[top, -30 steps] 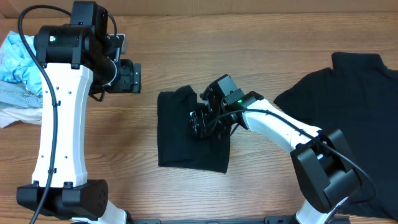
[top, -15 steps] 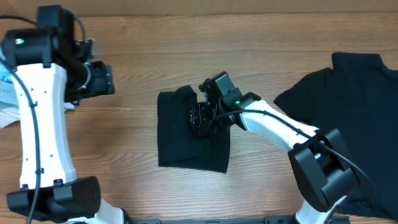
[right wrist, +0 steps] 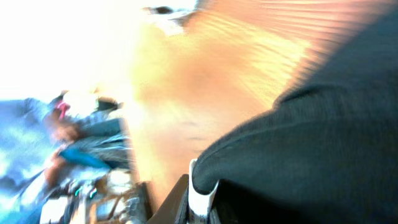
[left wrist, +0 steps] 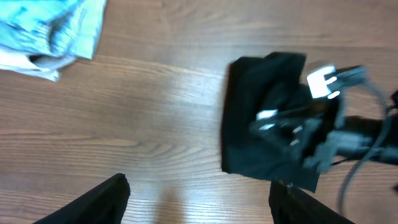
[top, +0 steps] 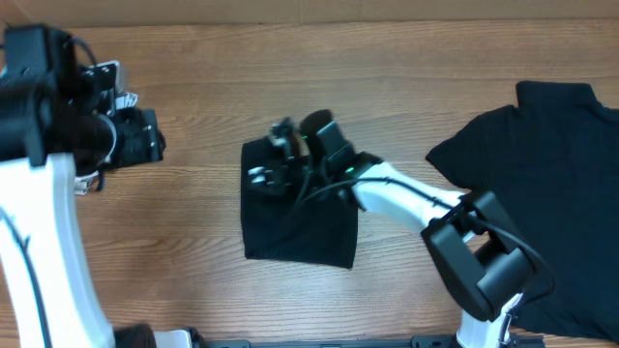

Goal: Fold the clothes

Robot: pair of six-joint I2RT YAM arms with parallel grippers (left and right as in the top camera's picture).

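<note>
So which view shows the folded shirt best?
Overhead: nearly all of the folded shirt shows, only its top under the right arm. Left wrist has it blurred and partly covered; right wrist shows only a blurred fold.

- The left end effector (top: 143,145) has drawn back toward the left edge of the counter (top: 193,222) and is now well apart from the folded black T-shirt (top: 290,232).
- The left arm (top: 39,193) has swung left too, so it hides the light-blue pile (left wrist: 43,28) from overhead.
- The right end effector (top: 269,172) has slid left across the shirt's far part.
</note>
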